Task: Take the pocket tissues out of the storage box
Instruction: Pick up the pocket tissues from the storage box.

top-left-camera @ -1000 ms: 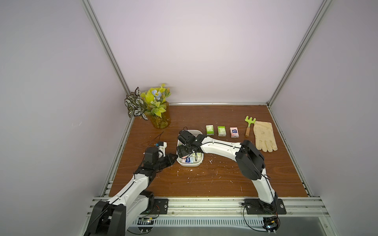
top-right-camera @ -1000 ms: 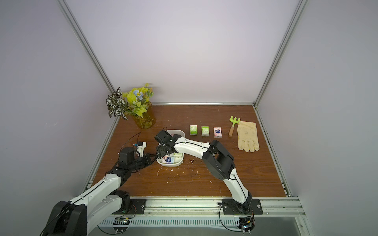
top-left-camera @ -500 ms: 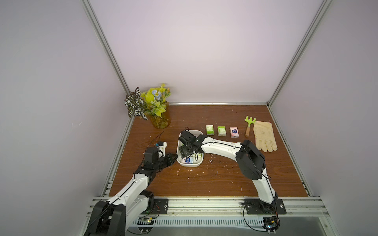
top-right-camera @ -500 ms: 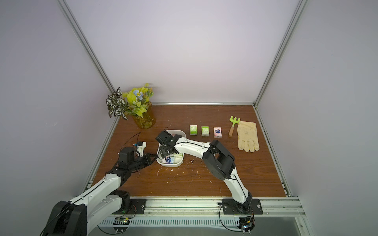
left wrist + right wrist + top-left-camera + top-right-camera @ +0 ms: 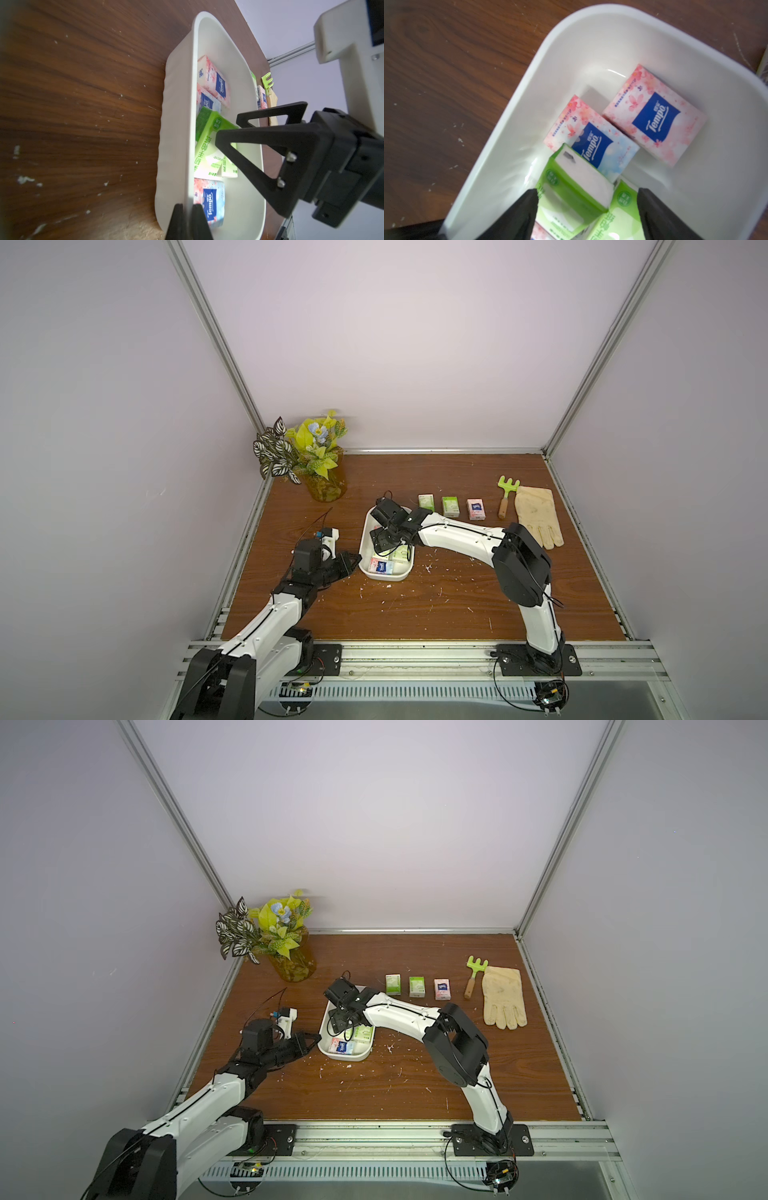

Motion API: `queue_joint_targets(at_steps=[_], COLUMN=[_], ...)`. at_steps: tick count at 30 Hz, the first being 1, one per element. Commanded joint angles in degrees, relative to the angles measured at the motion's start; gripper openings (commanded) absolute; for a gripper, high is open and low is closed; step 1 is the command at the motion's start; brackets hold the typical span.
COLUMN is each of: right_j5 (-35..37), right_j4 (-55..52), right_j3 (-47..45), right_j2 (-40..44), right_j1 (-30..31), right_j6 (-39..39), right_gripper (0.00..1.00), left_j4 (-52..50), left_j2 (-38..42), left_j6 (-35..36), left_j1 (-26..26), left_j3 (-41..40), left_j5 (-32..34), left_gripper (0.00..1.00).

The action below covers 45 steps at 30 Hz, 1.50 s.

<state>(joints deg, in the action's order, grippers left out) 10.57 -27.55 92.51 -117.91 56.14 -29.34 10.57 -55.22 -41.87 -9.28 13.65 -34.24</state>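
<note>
The table [image 5: 415,605] is dark brown wood-grain, matt, flecked with pale scuffs and crumbs. The storage box [image 5: 591,41] is smooth white plastic with a soft gloss. The pocket tissues [image 5: 656,116] wear shiny printed film wrappers. At far right lies a cloth glove [image 5: 538,512], cream and matt, beside a green plastic rake [image 5: 508,485] with a wooden handle. The vase [image 5: 326,489] looks like amber glass.

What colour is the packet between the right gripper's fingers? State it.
Green and white packet, clearest in the right wrist view, tilted between the right gripper fingers.
</note>
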Motion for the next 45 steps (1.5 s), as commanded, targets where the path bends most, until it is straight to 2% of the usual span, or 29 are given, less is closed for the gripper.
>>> queue_joint_targets(at_steps=[1,7,16,24,35,45], right_j5=[-2.67,-1.02,-3.26,-4.53,0.83,6.36], right_j4=[1.57,-1.35,1.13,3.91,-3.26,-9.88], right_j3=[-0.57,-0.01,-3.17,-3.68,1.99,9.24], right_j2=[2.2,3.79,5.99,4.53,-0.56,-6.11], right_j1=[0.54,0.54,1.15,1.16,3.22,4.38], right_j6=[-1.52,-0.98,-12.27,-15.41,-17.89,-20.38], right_gripper=[0.85,0.84,0.81,0.77,0.83,0.83], left_j4=[-1.62,-1.51,-0.07,0.09,1.01,1.11], left_j2=[0.11,-0.01,-1.07,-1.38,-1.64,-1.45], left_j6=[0.52,0.72,0.47,0.65,0.64,0.88], left_j1=[-0.48,-0.48,-0.48,-0.48,-0.48,-0.48], left_j3=[-0.37,-0.29,-0.34,-0.29,-0.51,-0.98], left_j5=[1.0,1.01,0.32,-0.04,-0.63,-0.83], left_gripper=[0.05,0.05,0.05,0.05,0.05,0.05])
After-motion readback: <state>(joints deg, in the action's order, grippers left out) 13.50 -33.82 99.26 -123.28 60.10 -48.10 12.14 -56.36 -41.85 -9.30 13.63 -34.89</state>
